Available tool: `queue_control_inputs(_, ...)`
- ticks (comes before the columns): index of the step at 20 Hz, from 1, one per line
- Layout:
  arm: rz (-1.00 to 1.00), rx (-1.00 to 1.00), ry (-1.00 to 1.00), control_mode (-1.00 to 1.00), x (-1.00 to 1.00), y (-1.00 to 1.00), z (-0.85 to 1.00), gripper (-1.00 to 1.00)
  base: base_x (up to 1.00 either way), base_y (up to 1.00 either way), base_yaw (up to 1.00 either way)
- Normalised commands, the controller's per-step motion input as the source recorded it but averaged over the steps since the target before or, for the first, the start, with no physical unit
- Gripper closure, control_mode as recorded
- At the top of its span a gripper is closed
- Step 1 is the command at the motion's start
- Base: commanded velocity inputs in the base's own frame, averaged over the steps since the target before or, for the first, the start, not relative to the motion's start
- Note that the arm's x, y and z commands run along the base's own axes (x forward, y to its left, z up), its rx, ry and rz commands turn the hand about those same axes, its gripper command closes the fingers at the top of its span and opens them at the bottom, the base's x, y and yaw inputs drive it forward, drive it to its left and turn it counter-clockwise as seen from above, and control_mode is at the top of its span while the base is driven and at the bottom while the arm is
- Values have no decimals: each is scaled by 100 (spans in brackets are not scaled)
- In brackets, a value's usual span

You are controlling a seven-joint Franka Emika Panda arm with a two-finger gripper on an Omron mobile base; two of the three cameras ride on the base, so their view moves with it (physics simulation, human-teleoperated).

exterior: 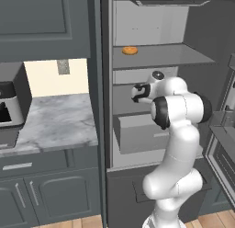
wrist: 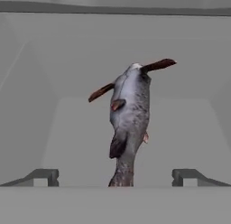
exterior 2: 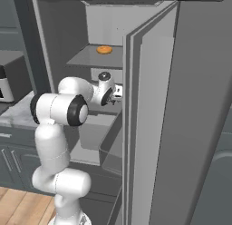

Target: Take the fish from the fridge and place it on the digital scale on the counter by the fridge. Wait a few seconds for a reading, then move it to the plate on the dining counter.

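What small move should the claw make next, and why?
Probably ease forward, then close. In the hand view the fish lies straight ahead between the two open fingertips, which stand wide apart on either side of its near end, touching nothing. The arm already reaches into the fridge.

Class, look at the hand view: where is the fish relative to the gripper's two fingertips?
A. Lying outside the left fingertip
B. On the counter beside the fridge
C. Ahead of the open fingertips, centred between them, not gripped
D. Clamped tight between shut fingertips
C: the fish lies on the pale fridge shelf ahead of the gripper, whose fingertips stand wide apart either side of it.
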Motion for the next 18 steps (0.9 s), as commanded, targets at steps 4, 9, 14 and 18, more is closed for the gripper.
queue_control_inputs(4, 0, 1, 0, -100, 53, -12, -31, -100, 0, 0, 0)
queue_control_inputs(9, 0, 2, 0, -100, 58, -9, -29, -100, 0, 0, 0)
queue_control_inputs(14, 0, 2, 0, -100, 38, -2, -33, 100, 0, 0, 0)
queue_control_inputs(18, 0, 1, 0, -100, 4, 0, -34, 100, 0, 0, 0)
